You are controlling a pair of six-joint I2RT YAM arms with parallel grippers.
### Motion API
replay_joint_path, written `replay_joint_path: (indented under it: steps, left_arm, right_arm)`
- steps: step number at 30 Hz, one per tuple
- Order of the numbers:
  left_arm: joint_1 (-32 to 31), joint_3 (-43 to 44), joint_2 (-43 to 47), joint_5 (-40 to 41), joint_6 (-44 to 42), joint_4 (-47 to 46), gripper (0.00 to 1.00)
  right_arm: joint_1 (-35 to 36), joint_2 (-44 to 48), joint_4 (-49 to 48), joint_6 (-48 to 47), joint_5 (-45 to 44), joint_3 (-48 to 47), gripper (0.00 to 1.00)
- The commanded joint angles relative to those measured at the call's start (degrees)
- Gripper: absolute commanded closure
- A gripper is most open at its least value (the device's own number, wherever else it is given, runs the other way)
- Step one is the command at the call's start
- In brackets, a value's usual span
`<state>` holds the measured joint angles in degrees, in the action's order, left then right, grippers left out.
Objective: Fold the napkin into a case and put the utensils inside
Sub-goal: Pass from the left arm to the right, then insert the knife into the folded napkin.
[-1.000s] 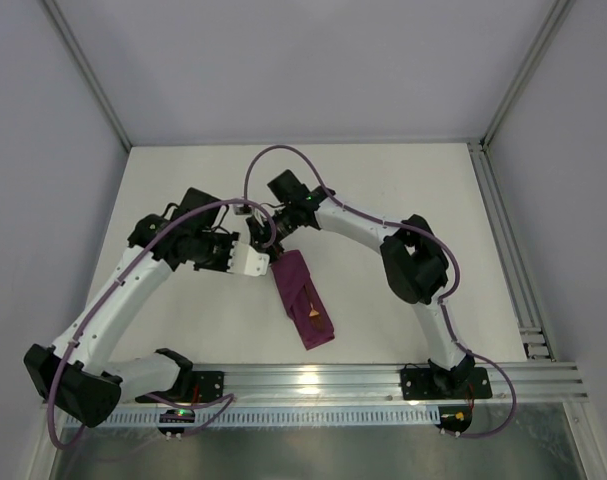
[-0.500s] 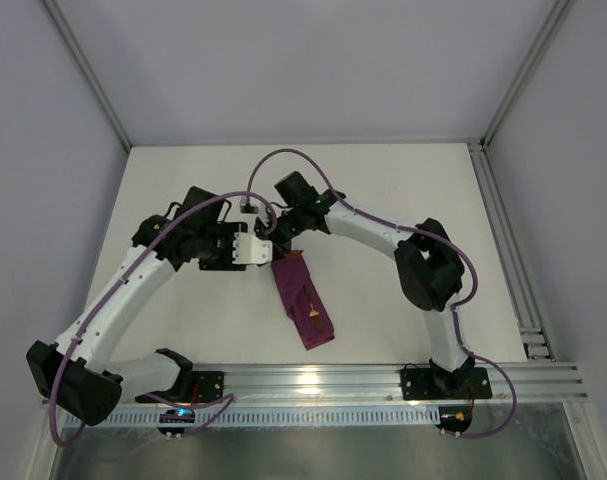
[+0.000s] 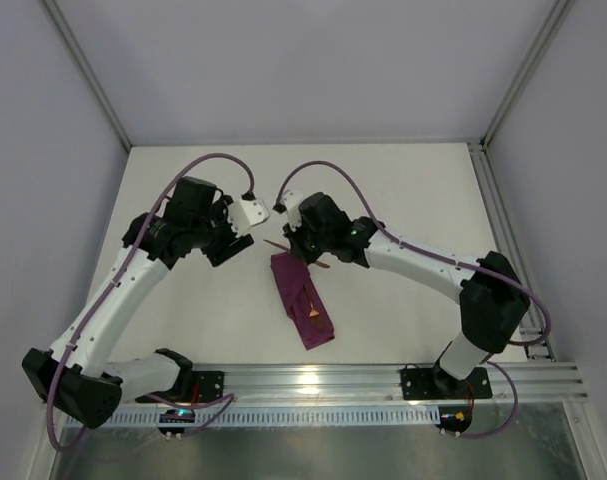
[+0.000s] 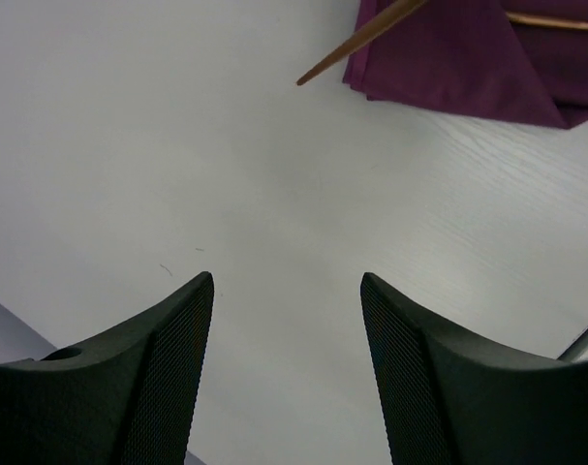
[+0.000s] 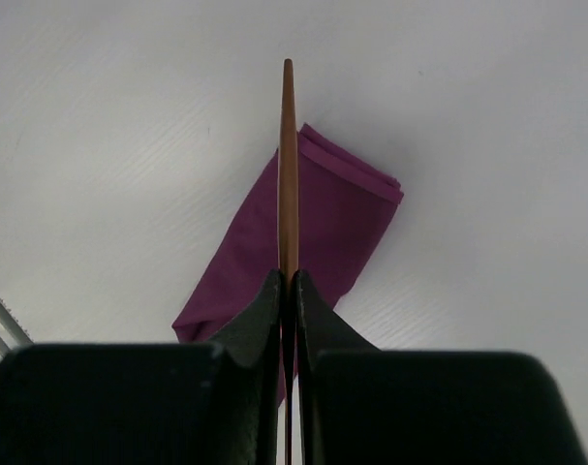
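Note:
The napkin [image 3: 303,300] lies folded as a narrow magenta case [image 5: 337,218], slanting toward the table's near edge. A copper utensil [image 3: 313,312] shows at its diagonal flap. My right gripper [image 3: 301,250] hangs over the case's far end, shut on a second slim copper utensil [image 5: 288,165], which is seen edge-on and points past the case. Fork or knife, I cannot tell. My left gripper [image 3: 241,232] stands open and empty to the left, over bare table [image 4: 274,194]. In the left wrist view the held utensil's tip [image 4: 356,41] and the napkin's corner [image 4: 468,58] show.
A raised aluminium rail [image 3: 383,378] runs along the near edge, where the arm bases sit. Another rail [image 3: 503,240] lines the right side. White walls close in the table at the back and sides.
The left gripper has opened, let go of the copper utensil and drawn slightly back and up. The right gripper has shut on that utensil, and its arm has swung to the right.

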<state>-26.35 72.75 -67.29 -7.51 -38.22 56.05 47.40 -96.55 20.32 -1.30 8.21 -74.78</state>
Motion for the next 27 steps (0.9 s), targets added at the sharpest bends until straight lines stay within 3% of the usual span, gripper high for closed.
replay_joint_path:
  steps: [1,7,14,21,27]
  left_arm:
    - [2.61,0.64,1.46,-0.40,9.29,-5.95,0.36]
    - [3.06,-5.59,-3.10,-7.51,16.59,-13.05,0.41]
    - [2.53,-8.15,-15.67,-9.19,20.55,-22.03,0.45]
    - [0.86,-8.94,-21.39,-8.57,21.69,-28.89,0.42]
    - [-0.19,-10.00,-24.29,-7.71,21.17,-32.49,0.41]
  right_arm:
    - [2.70,9.08,-3.26,11.89,-14.09,6.55,0.96]
    - [12.62,21.38,-4.22,30.17,-22.00,21.49,0.96]
    - [21.41,28.44,-5.72,46.79,-32.19,30.65,0.96]
    - [23.88,32.39,-16.95,59.99,-36.68,43.03,0.96]
    - [24.50,31.70,-20.05,63.00,-37.21,46.13,0.96]
